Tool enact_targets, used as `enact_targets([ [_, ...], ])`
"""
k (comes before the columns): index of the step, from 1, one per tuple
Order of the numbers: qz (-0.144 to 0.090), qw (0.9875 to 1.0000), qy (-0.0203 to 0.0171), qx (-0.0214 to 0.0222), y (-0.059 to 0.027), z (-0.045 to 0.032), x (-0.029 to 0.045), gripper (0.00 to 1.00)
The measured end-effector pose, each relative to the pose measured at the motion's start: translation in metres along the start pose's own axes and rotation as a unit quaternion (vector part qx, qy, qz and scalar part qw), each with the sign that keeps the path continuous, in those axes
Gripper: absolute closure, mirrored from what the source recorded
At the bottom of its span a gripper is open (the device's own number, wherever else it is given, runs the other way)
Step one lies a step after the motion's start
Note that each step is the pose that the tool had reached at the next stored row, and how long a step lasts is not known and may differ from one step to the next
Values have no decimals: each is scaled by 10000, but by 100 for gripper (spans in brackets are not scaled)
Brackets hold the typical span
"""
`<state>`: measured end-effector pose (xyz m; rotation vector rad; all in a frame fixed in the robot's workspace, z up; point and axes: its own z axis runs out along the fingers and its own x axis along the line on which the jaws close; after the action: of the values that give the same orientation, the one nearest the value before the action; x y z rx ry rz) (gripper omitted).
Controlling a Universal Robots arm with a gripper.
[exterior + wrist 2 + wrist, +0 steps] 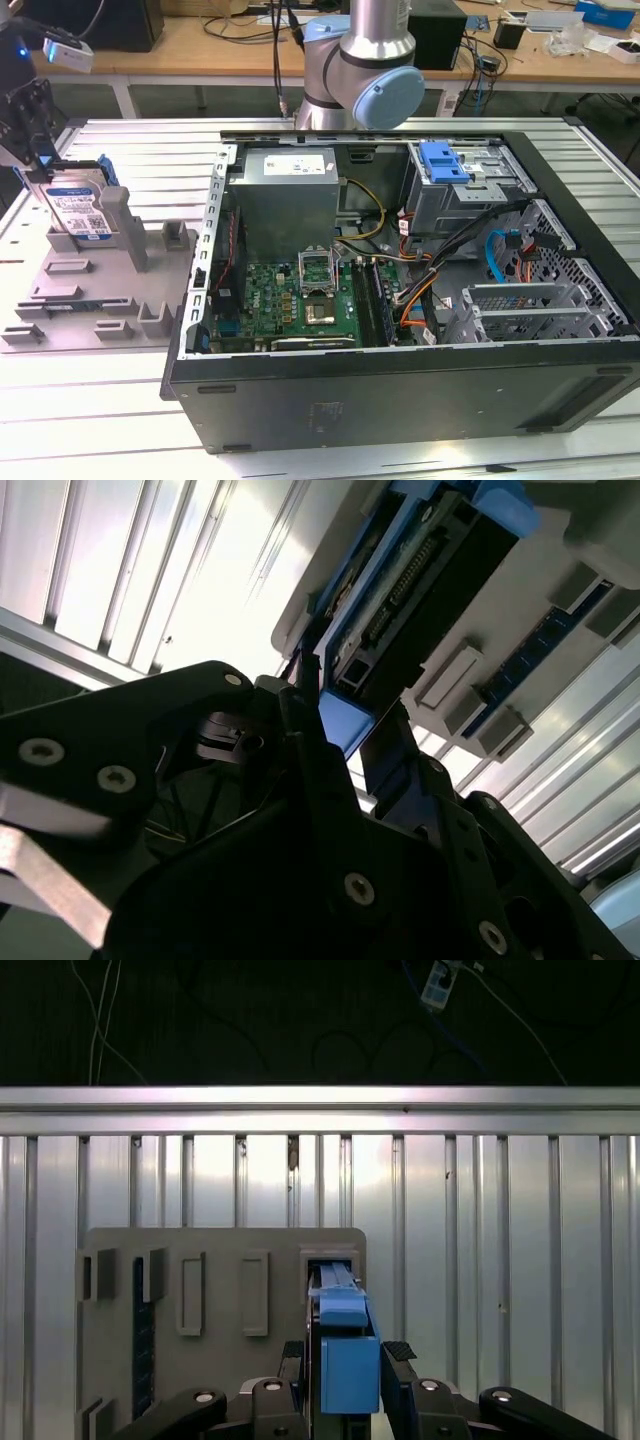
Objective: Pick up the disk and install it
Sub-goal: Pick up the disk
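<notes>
The slatted metal counter (130, 140) carries an open computer case (400, 400) lying on its side, with the circuit board, the cabling and a metal drive cage (470, 190) exposed; a blue latch piece (445, 160) sits on top of that cage. The arm (360, 70) stands behind the case. On the exterior view's left, apart from the case, a grey parts holder (90, 290) rests on the counter. The disk (78, 208) stands on edge in a slot of this holder, label facing outward, its blue frame uppermost. The tool (38, 160) is directly over it. In both wrist views its fingers (398, 1352) sit on either side of the disk's blue frame (348, 1360) and appear closed against it, so the tool is judged to be gripping the disk. Assessment: the task is at an early stage. The grasp looks made, but the disk is not yet lifted clear of the holder and nothing has been installed in the case.
</notes>
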<state>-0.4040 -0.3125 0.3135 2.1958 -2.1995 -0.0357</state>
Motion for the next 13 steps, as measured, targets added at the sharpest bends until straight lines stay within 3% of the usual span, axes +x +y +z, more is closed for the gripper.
enact_targets([
  [13,-5,10000,-4,0,11,81,0,56],
])
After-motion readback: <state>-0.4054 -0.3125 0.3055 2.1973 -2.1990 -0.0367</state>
